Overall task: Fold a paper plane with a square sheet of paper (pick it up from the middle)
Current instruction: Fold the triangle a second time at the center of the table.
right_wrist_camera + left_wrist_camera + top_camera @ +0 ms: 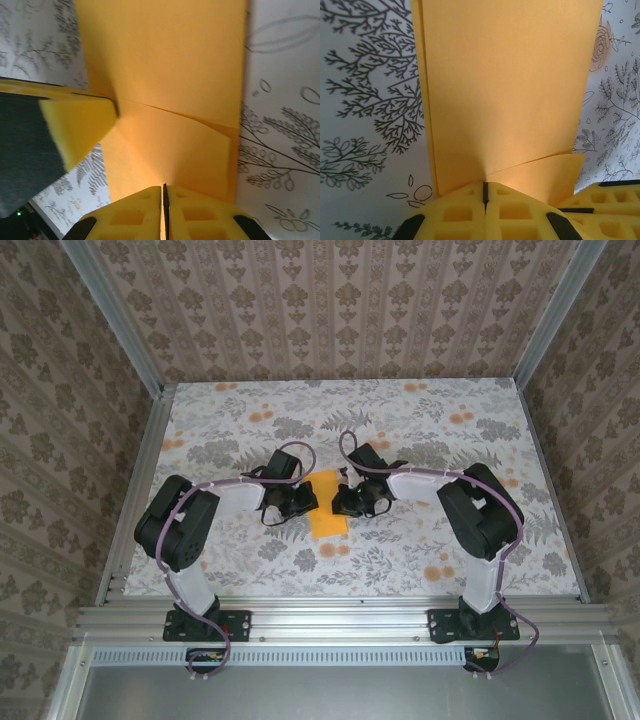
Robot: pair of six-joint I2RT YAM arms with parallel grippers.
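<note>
The surface, printed with flowers, was closed in by patterned walls on three sides and by a metal rail at the near edge. The left arm and right arm reached inward and met at mid-surface. Open room lay toward the far wall and out to both sides, with little between the two wrists.

The paper lay at mid-surface as a narrow strip between the pincers. The left wrist view showed two layered edges on one side, so it appeared already doubled. Whether it was off the surface could not be told.

The left pincer was closed on one long edge of the paper. The right pincer was slightly open near the opposite edge. A left-pincer finger stood close beside the right pincer.

Step in hand, as judged: forming the next fold.

1. Once both pincers hold the paper, move them together, since any pull apart could tear the thin sheet.
2. Keep the layered edges aligned before pressing.
3. Follow the slanted crease that ran from the left pincer's pads across the lower flap.
4. Swing outward or toward the far wall, not inward.
</note>
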